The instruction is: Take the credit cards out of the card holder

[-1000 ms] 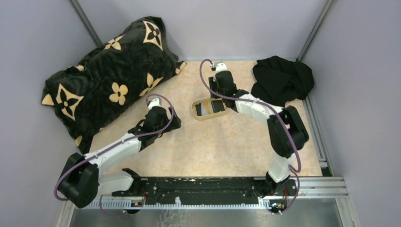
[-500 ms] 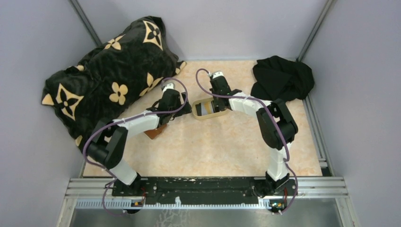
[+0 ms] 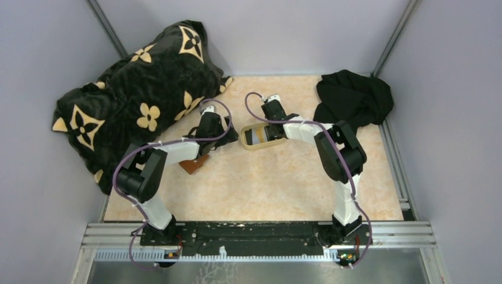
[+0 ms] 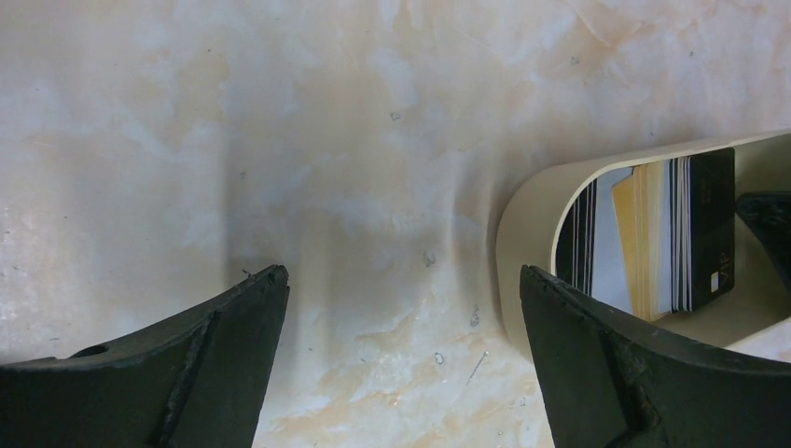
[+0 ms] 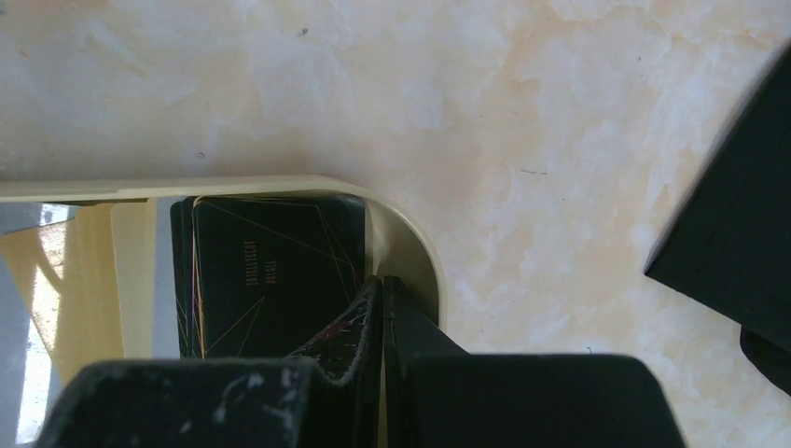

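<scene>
Credit cards [image 4: 672,233]: thin, stiff, light, probably slick. Overlapped flat in tan oval tray [image 4: 522,233], centre. Best pinched at an exposed edge.
Card holder [image 3: 192,164]: left of tray, nearer.
Left gripper [image 4: 401,280]: spread wide, just left of tray.
Right gripper [image 5: 382,280]: pressed together at tray's right end, apparently empty.

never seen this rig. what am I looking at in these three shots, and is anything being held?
Two white-and-black robot arms are bolted at the near edge of a peach marbled table. The overhead view looks down from behind them. The other two come from a camera on each wrist, with that arm's own fingers at the bottom. On the table: a tan oval shallow tray holding thin credit cards, dark, white and orange-tan; a flat brown card holder by the left arm; a black pillow with tan flowers; a crumpled black cloth. The left gripper is open and empty, beside the tray. The right gripper is shut over the tray's end; I can't tell if it pinches a card.
</scene>
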You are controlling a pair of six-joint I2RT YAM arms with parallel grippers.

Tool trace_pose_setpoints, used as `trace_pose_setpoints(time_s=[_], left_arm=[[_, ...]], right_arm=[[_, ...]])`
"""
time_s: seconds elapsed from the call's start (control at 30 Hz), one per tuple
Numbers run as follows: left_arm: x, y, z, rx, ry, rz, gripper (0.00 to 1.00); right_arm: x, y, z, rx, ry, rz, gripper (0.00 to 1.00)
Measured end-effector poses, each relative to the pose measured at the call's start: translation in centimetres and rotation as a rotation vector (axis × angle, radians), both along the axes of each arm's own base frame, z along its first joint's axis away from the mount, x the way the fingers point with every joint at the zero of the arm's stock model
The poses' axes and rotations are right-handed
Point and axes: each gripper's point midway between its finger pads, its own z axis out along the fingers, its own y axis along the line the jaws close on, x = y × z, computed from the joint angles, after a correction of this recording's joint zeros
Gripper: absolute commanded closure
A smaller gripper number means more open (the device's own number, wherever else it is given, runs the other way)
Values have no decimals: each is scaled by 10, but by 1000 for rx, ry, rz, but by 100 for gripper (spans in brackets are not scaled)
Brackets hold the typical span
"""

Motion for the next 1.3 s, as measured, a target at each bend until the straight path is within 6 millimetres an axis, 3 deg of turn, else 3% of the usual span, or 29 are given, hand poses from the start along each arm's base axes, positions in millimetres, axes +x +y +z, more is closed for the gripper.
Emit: trace_pose_setpoints(time_s=[0.37,0.9,1.3], left_arm=[[3,-7,1,-27,-8,-15,1],[4,-9,2,-45,-9,-10,1],[4,-9,2,-45,-9,-9,1]], right_arm=[[-4,2,-8,1,26,13,100],[-11,52,-9,158,36,146,100],[-12,55,-9,164,40,159,100]])
